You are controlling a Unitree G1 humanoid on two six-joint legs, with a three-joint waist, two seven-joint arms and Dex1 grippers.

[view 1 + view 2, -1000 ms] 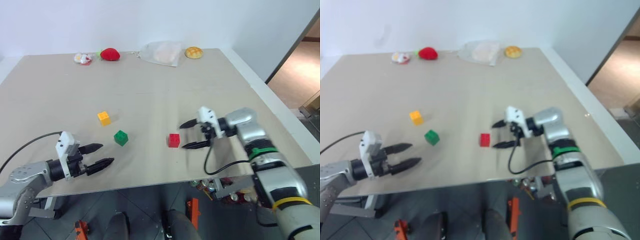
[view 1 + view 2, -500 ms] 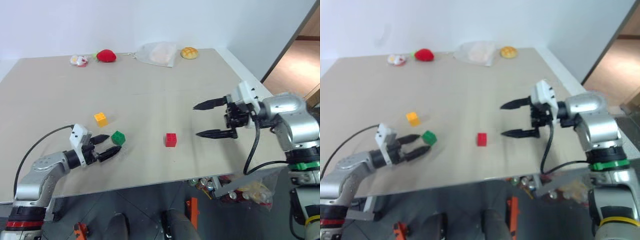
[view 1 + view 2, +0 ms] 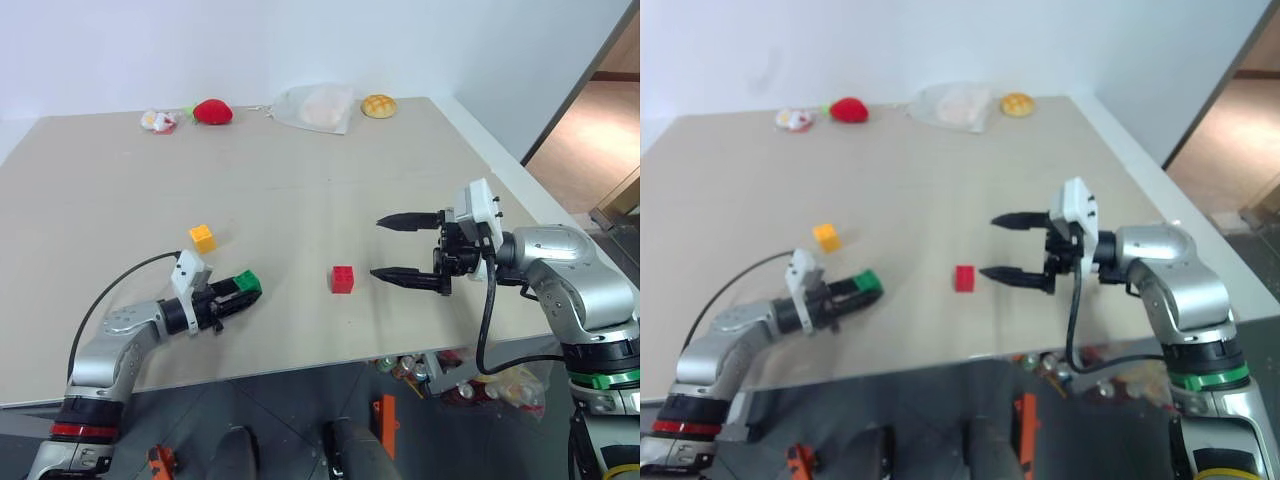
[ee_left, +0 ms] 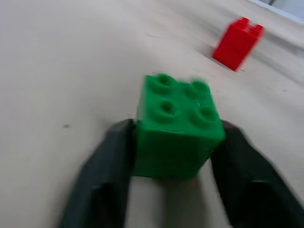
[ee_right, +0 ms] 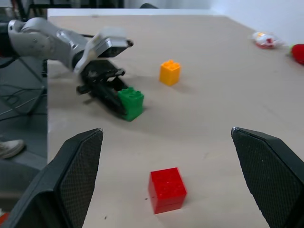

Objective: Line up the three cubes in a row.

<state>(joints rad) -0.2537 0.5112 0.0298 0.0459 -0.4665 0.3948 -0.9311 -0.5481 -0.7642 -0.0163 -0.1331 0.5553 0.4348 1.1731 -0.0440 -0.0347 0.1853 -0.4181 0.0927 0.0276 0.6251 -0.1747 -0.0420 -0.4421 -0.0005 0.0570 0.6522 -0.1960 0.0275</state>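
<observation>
Three studded cubes sit on the beige table (image 3: 300,190). The yellow-orange cube (image 3: 203,238) is farthest left, the green cube (image 3: 247,283) is nearer the front edge, and the red cube (image 3: 343,279) is farthest right. My left gripper (image 3: 243,288) lies low on the table, shut on the green cube (image 4: 176,126), with a black finger (image 4: 107,171) pressed against each side. To the right of the red cube (image 5: 166,189), my right gripper (image 3: 377,247) hovers open and empty, pointing left toward it.
Along the far edge lie a red plush strawberry (image 3: 213,111), a small wrapped item (image 3: 158,121), a clear plastic bag (image 3: 320,106) and a round yellow bun (image 3: 381,105). The table's front edge runs close below both grippers, and its right edge slants behind the right arm.
My left gripper reached forward around the green cube and shut on it. The right gripper drew back from beside the red cube and rose, staying open.
</observation>
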